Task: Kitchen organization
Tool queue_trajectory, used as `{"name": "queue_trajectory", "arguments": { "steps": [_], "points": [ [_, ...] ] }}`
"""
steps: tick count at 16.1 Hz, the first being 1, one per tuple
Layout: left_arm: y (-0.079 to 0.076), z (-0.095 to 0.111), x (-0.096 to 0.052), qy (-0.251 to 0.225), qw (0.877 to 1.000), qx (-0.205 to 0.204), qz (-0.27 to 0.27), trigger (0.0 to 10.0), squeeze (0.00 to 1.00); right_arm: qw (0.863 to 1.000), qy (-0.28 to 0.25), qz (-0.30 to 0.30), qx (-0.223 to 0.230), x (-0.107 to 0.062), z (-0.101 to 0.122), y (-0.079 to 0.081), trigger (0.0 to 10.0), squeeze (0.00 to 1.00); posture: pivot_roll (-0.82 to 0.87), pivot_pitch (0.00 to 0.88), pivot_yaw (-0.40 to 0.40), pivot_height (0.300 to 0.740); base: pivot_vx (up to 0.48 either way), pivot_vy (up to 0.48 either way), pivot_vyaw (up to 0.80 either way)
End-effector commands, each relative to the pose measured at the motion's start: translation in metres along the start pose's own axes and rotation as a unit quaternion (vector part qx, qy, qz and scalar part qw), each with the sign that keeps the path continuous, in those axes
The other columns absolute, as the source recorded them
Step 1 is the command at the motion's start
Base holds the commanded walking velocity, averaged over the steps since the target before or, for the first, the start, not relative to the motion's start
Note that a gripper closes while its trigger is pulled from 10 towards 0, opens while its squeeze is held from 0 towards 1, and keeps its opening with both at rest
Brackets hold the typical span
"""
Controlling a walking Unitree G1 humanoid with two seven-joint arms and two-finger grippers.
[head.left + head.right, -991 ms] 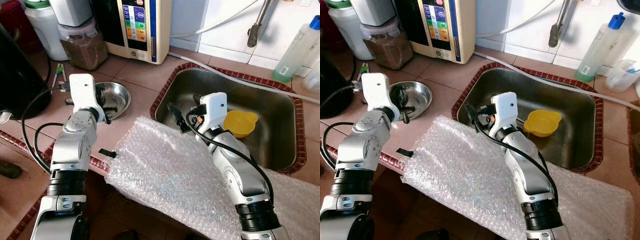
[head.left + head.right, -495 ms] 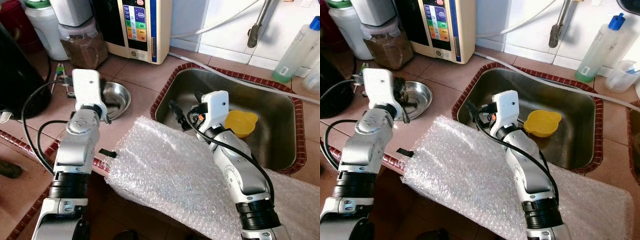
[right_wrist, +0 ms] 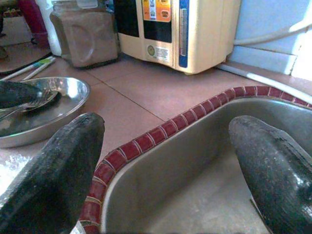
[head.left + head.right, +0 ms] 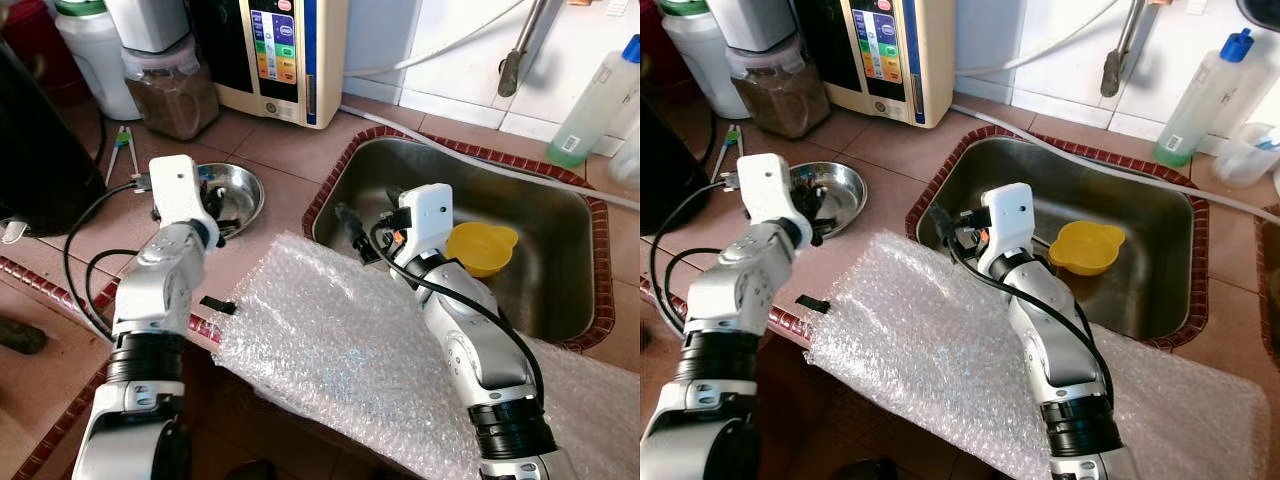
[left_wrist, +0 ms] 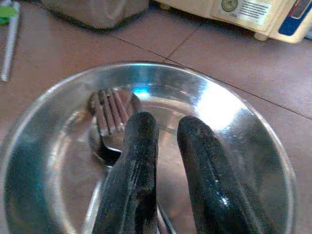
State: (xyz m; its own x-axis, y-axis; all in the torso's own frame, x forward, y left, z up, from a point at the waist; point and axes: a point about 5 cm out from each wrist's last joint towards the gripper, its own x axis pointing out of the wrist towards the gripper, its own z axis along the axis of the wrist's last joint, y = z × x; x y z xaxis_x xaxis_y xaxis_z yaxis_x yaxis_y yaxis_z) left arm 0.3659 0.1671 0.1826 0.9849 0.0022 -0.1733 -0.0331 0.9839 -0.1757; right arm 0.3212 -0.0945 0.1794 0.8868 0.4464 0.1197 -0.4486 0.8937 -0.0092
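Left gripper (image 5: 163,146) is down inside the steel dish (image 4: 240,180) on the tabletop (image 4: 280,150), jaws nearly together over a fork (image 5: 108,117), not clamped on it. Right gripper (image 3: 170,161) hovers at the sink (image 4: 1140,300) rim, jaws wide apart. Yellow cup (image 4: 482,247) sits in the sink; bubble wrap (image 4: 340,350) drapes the front edge.

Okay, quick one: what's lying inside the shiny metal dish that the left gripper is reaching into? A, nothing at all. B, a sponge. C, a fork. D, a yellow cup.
C. The left wrist view shows a fork lying in the metal dish, its tines just beyond the left gripper; the yellow cup sits in the sink instead.
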Motion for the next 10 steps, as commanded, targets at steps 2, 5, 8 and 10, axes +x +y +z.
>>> {"name": "queue_trajectory", "arguments": {
  "steps": [2,5,8,10],
  "points": [
    [-0.0026,-0.0018,0.0019,0.02,1.0,-0.016,0.003,10.0,1.0,1.0,-0.006,0.006,-0.003,0.0024,0.0018,0.0037,10.0,0.0,0.03,0.108,0.023,0.74,0.0,0.0,0.0],
    [0.0005,-0.0071,0.0031,0.039,0.999,-0.028,0.023,10.0,1.0,1.0,-0.006,0.003,-0.002,0.0023,0.0003,0.0045,10.0,0.0,0.03,0.112,0.028,0.74,0.0,0.0,0.0],
    [0.0016,-0.0053,0.003,0.039,0.998,-0.026,0.03,10.0,1.0,1.0,-0.004,0.002,-0.001,0.0014,-0.0013,0.0048,10.0,0.0,0.03,0.112,0.031,0.74,0.0,0.0,0.0],
    [0.0005,-0.0034,0.0024,0.037,0.999,-0.025,0.03,10.0,1.0,1.0,-0.004,0.001,-0.001,0.0018,-0.0016,0.0045,10.0,0.0,0.03,0.113,0.031,0.74,0.0,0.0,0.0]
  ]
}}
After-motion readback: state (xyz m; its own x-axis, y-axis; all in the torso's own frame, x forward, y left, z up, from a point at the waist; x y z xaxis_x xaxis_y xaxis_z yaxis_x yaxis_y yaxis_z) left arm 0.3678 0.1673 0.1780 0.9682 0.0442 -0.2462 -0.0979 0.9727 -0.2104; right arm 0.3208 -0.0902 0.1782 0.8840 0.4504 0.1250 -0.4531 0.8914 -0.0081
